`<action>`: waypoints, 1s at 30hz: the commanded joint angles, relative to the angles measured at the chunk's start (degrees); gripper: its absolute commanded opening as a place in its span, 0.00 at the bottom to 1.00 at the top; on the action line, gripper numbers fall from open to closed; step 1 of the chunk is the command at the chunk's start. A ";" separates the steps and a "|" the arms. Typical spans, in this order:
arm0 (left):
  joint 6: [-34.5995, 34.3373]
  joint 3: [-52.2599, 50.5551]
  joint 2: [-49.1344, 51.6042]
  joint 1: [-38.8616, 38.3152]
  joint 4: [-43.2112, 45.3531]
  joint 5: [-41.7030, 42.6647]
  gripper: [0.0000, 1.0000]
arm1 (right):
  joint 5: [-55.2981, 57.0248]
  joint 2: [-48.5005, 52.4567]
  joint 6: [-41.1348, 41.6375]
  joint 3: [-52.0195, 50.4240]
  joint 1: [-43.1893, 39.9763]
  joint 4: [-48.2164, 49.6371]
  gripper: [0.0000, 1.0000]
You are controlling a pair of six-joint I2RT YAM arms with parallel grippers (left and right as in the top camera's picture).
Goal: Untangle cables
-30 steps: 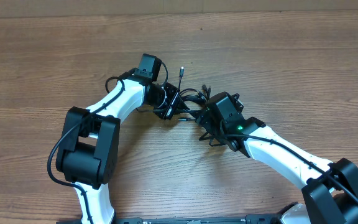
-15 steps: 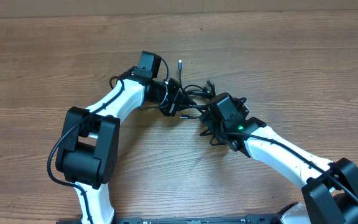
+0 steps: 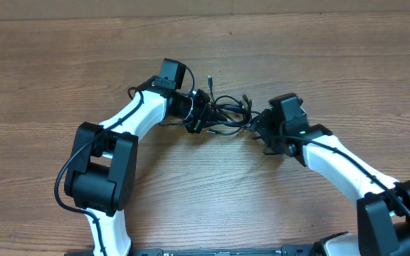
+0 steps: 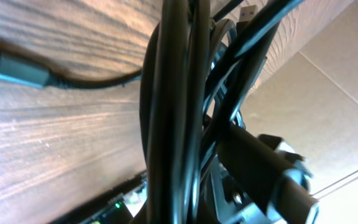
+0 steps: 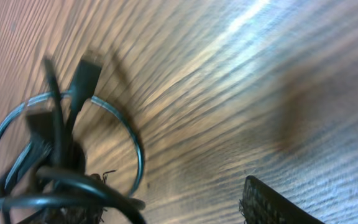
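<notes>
Cables (image 3: 228, 114): one loose black bunch of loops held up off the wooden surface (image 3: 319, 57) by your left claw, between your two claws, near the middle of the overhead view. One plug tip (image 3: 210, 77) sticks out toward the far edge, just beside the left arm's wrist.

Left claw (image 3: 199, 117): at the left end of the bunch, narrow and clamped on it. In your left wrist view the strands (image 4: 173, 124) run straight past the lens as a tight bundle. A grey plug (image 4: 11, 70) on a cable of the bunch hangs over the wood to one side.

Right claw (image 3: 260, 131): at the right end of the bunch, close against the outer loops. In your right wrist view both fingers show, one low right, one low left behind the cables. Bare wood lies between the right finger and the cable loops (image 5: 55, 180) at lower left, so the claw stands parted, with nothing seen clamped. A plug end (image 5: 86, 74) points up from that bunch.
</notes>
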 commanded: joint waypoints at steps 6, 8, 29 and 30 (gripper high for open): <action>3.80 1.09 0.09 -0.07 0.13 -10.97 0.04 | -20.72 -7.28 -21.03 0.98 -3.28 0.24 0.70; 5.46 1.09 0.09 -0.15 0.42 -11.69 0.04 | -20.55 -8.04 -21.09 0.98 -2.78 0.44 0.74; 20.11 1.07 0.09 -4.04 5.29 -14.43 0.04 | 6.67 3.19 -22.27 0.83 2.97 5.88 0.74; 20.15 1.07 0.09 -4.04 5.07 -14.40 0.04 | 7.69 3.54 -22.25 0.83 2.97 6.10 0.74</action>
